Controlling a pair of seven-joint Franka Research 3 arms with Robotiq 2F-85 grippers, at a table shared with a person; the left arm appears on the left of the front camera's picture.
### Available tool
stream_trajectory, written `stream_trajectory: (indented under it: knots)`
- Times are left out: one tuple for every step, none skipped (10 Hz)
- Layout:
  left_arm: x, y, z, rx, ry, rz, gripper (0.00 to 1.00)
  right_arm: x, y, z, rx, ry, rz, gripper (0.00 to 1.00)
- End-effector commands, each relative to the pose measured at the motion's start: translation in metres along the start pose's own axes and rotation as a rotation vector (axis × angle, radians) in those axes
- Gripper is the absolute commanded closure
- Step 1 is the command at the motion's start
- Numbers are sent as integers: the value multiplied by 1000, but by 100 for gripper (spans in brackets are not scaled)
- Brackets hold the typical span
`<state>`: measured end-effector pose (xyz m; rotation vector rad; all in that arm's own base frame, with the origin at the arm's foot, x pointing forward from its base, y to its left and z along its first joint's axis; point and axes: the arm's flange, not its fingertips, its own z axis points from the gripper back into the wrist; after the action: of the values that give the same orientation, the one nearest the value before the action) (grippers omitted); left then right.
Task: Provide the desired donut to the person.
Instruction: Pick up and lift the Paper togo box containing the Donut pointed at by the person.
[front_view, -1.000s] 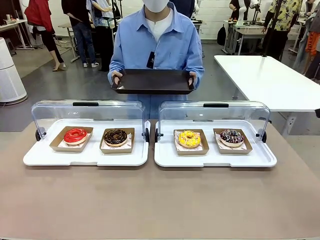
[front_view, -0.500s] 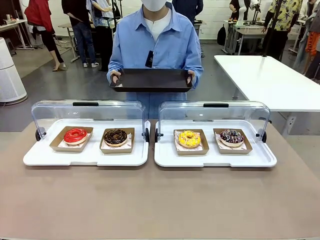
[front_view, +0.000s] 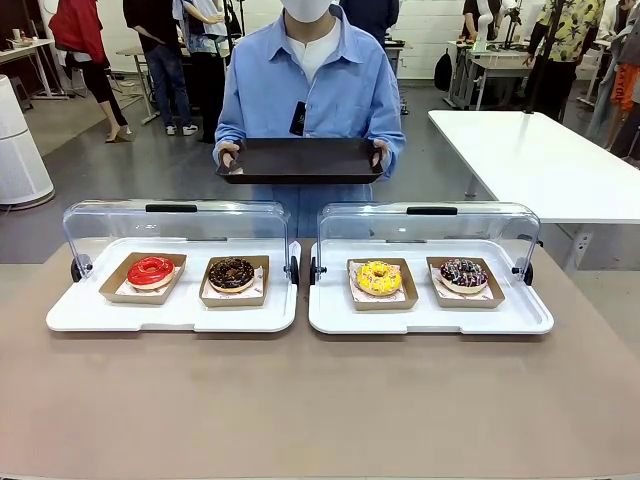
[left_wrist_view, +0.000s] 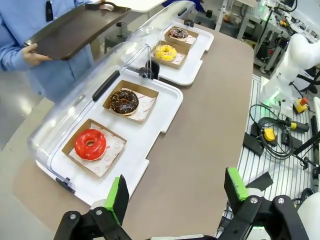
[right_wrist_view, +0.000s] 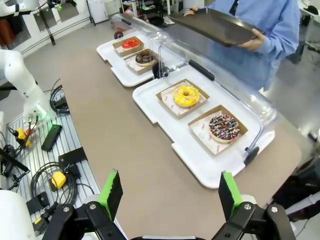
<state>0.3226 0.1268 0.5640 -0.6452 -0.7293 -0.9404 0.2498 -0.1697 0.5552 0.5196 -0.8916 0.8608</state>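
The left claw (left_wrist_view: 176, 192) hangs high over the robot's edge of the table (front_view: 320, 400), well short of the black tray (front_view: 300, 160). Its 2 fingers are spread wide with nothing between them. The right claw (right_wrist_view: 170, 189) is posed the same way at the other side: pulled back, raised, tilted down toward the black tray, fingers wide apart and empty.

Between the claws and the black tray lie 2 white trays side by side, the left display tray (front_view: 170, 315) and the right display tray (front_view: 430, 320). Each has a clear lid (front_view: 175, 222) tipped up on the side facing the black tray, so the robot's side is open.

There are 4 donuts, each in its own brown card box. The red donut (front_view: 150, 270) sits beyond the black tray's left end and the chocolate donut (front_view: 231, 273) in line with that end. The yellow donut (front_view: 378, 277) is in line with its right end and the sprinkled donut (front_view: 463, 273) beyond it.

Past the table's far edge the person (front_view: 310, 80) holds the black tray with 1 hand (front_view: 232, 155) at each end. Neither hand points, so I cannot tell which donut is wanted.

The red and chocolate donuts look nearer the left claw, the yellow and sprinkled nearer the right. Being round, none has a long axis. Any reach would likely go forward and down, then up over the raised lid to the black tray.
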Motion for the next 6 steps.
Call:
stream_trajectory:
  knots:
    - [1, -5, -1, 33, 17, 3, 0, 0, -2, -3, 0, -23, 13, 0]
    - [-1, -6, 0, 40, 18, 4, 0, 2, -2, -3, 0, -28, 21, 0]
    - [-1, -8, 0, 43, 17, 4, 0, 3, -2, -4, 0, -28, 23, 0]
    - [2, -9, 0, 48, 5, 1, 0, 5, -4, -7, -44, -23, -23, 0]
    - [2, -2, 3, 17, -2, -8, 0, 1, 0, -1, 1, -7, 4, 0]
    - [2, -2, 3, 17, -2, -8, 0, 1, 0, -1, 1, -7, 4, 0]
